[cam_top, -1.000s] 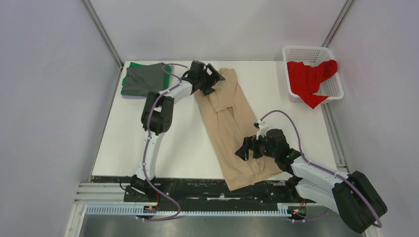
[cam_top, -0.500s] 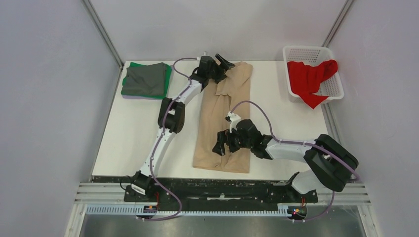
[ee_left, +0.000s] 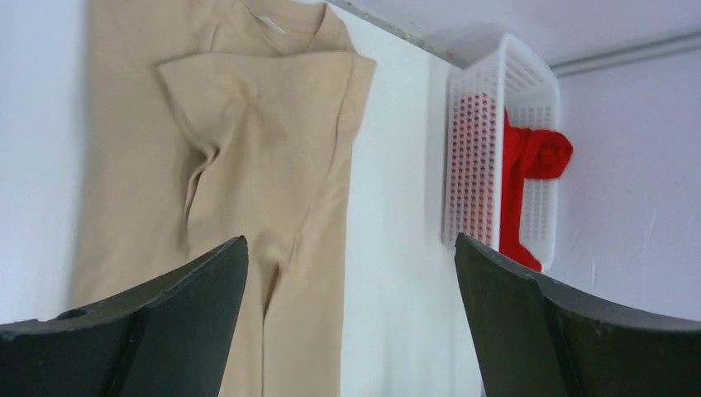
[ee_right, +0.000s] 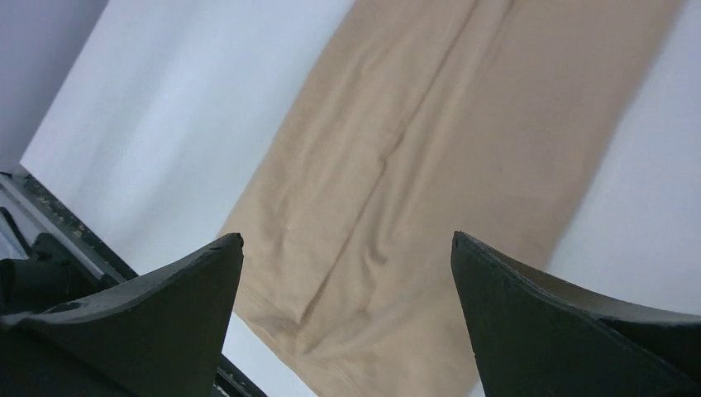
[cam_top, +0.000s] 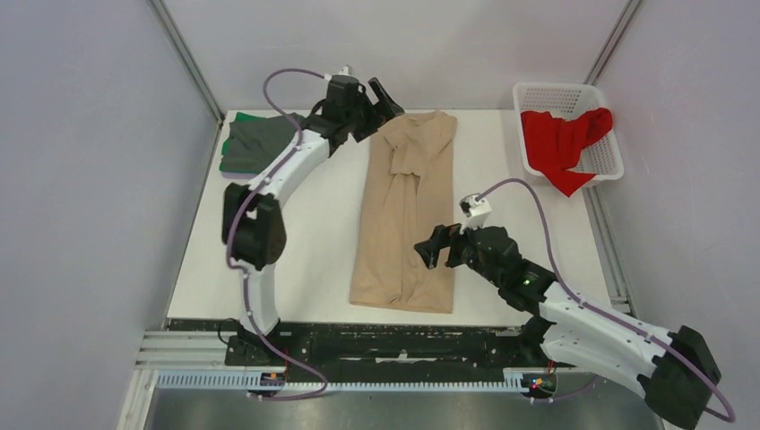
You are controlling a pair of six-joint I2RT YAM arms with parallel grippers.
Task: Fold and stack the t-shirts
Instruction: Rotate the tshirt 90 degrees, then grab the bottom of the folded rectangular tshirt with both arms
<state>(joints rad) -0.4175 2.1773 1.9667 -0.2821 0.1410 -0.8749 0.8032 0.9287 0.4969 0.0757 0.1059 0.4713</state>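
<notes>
The beige t-shirt [cam_top: 408,215] lies flat on the table [cam_top: 305,242], folded into a long narrow strip. Its sleeves are turned in over the chest, its collar is at the far end and its hem is at the near end. My left arm stretches far out along the shirt's left side, elbow bent level with its middle and forearm slanting up towards the collar end. My left gripper [ee_left: 349,244] hovers just off the collar's left corner. Its jaws are spread wide and there is nothing between them. My right arm comes in low from the shirt's right, forearm angled towards the hem half. My right gripper [ee_right: 347,240] hangs over the shirt's right edge there, raised off the cloth, jaws likewise wide apart and empty. Well to the right of the collar end, the red t-shirt [cam_top: 560,143] sits in the white basket [cam_top: 556,92] and spills over its near rim. To the left of the collar end, past my left forearm, the folded dark grey t-shirt [cam_top: 260,143] tops a small pile.
</notes>
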